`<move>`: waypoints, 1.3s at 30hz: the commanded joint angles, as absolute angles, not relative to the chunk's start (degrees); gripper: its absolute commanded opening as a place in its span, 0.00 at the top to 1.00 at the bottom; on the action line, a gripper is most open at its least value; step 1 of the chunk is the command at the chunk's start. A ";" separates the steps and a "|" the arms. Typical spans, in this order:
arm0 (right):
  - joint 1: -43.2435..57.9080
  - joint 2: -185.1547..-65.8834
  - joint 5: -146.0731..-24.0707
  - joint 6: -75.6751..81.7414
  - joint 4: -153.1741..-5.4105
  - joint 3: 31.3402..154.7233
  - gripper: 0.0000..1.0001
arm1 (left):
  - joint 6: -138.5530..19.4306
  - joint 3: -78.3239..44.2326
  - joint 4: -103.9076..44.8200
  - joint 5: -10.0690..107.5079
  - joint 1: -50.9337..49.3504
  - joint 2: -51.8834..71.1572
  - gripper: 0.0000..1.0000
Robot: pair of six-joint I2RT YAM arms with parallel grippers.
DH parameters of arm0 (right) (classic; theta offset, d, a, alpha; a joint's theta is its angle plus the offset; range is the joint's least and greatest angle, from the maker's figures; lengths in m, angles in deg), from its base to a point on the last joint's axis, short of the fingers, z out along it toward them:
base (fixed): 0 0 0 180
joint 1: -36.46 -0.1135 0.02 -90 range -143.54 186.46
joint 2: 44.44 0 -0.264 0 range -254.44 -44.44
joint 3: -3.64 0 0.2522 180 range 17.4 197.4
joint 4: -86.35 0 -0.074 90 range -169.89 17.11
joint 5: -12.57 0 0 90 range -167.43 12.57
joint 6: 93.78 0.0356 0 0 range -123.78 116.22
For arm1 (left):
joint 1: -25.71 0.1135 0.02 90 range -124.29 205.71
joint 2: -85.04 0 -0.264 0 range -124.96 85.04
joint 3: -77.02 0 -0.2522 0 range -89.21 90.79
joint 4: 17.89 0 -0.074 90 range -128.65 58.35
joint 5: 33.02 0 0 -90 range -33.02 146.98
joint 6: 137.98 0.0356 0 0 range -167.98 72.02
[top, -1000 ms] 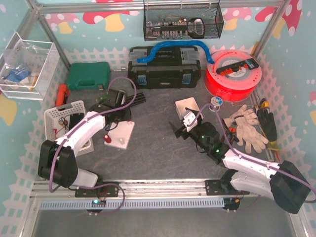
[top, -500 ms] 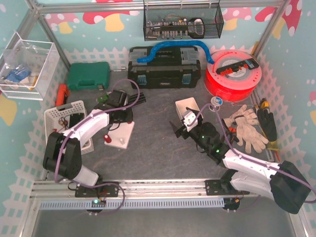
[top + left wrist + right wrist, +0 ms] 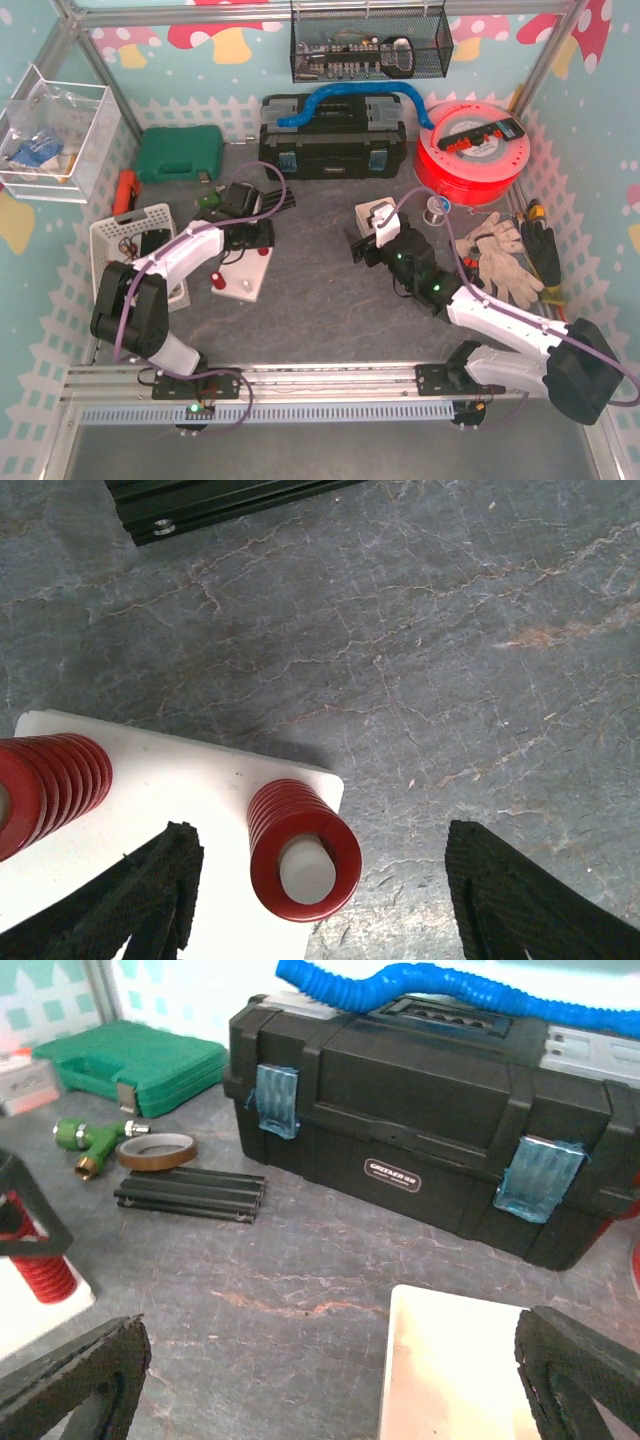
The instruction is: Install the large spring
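L gripper (image 3: pixel 318 885) points down, fingers (image 3: pixel 150 890) well apart, gripping nothing. R gripper (image 3: pixel 322 1385) roughly level, jaws wide, empty. L arm bent at elbow; R arm stretched fwd.

The grey, stone-patterned table (image 3: pixel 310 320) carries a black toolbox (image 3: pixel 333 150) along its far edge, with a green case (image 3: pixel 178 153) to its left and a red spool (image 3: pixel 470 165) lying flat to its right. In front of the green case lie a green fitting (image 3: pixel 85 1138), a roll of tape (image 3: pixel 157 1151) and a bundle of black bars (image 3: pixel 190 1193). A white basket (image 3: pixel 125 240) sits at the left edge, an orange tool (image 3: pixel 124 190) just behind it, and a white plate (image 3: pixel 250 275) lies flat nearby. A white box (image 3: pixel 450 1360) stands near the middle, and a pair of gloves (image 3: pixel 500 260) lies at the right.
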State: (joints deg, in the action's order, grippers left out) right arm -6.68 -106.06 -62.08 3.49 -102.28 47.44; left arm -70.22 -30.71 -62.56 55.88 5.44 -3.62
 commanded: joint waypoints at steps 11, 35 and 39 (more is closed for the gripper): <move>9.32 -113.95 -73.27 21.27 -63.45 61.99 0.18 | -71.47 -31.69 -52.90 48.52 5.76 9.53 0.03; 14.65 -143.73 -79.12 8.64 -42.55 87.12 0.39 | -87.49 -23.58 -14.04 34.90 -11.69 -19.03 0.32; 14.75 -146.00 -79.41 7.95 -42.14 87.70 0.39 | -88.34 -20.11 -13.16 33.51 -12.11 -24.63 0.37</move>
State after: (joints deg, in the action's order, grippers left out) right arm 14.46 -143.77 -78.84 9.47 -45.26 86.06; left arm -86.20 -23.79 -17.19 36.62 -11.61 -20.80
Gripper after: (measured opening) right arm 0.611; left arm 0.645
